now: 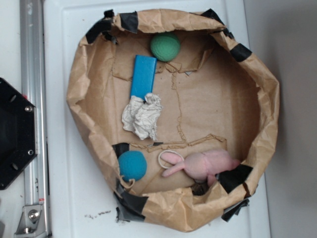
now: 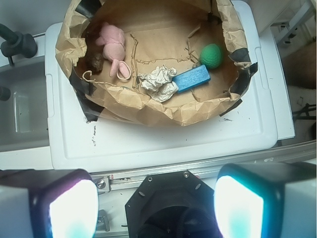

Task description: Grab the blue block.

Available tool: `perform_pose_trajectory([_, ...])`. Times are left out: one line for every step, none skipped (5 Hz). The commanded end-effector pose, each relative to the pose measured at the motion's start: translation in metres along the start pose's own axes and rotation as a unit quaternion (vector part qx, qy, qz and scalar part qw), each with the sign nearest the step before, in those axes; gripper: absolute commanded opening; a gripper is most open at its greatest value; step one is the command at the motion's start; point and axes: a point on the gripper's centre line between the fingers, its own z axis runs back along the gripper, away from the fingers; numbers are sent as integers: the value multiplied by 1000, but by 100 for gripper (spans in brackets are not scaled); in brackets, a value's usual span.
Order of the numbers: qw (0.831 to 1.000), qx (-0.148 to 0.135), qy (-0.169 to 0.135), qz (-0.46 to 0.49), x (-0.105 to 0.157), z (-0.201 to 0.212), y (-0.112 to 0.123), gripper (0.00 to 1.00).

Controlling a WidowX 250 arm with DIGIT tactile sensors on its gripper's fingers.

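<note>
The blue block (image 1: pixel 143 76) is a flat bright blue slab lying on the brown paper inside the paper-lined bin (image 1: pixel 77 94), near its upper left. One end touches a crumpled white paper wad (image 1: pixel 142 115). In the wrist view the block (image 2: pixel 192 79) lies right of the wad (image 2: pixel 158 82). My gripper (image 2: pixel 156 208) is open and empty, its two glowing fingertips (image 2: pixel 72 208) far apart, high above the robot base and well short of the bin. The gripper does not show in the exterior view.
A green ball (image 1: pixel 165 47) sits just beyond the block. A teal fuzzy ball (image 1: pixel 132 165), a pink plush rabbit (image 1: pixel 203 163) and a white ring (image 1: pixel 166 158) lie at the bin's lower side. The black robot base (image 1: pixel 15 134) and a metal rail (image 1: pixel 32 99) stand left.
</note>
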Motion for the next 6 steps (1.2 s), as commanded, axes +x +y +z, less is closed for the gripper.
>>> perform_pose_trajectory([1000,0,0,0,0,0,0,100])
perform_pose_trajectory([994,25,-46,95,44,-33,20,100])
perform_pose_trajectory([973,86,-33,210,82,-74,34,100])
perform_pose_trajectory([939,106,10,327,95,-102,46,100])
perform_pose_trajectory([890,100,49,442,98,-139,45,100])
perform_pose_trajectory([842,55,2,536,90,-165,38,100])
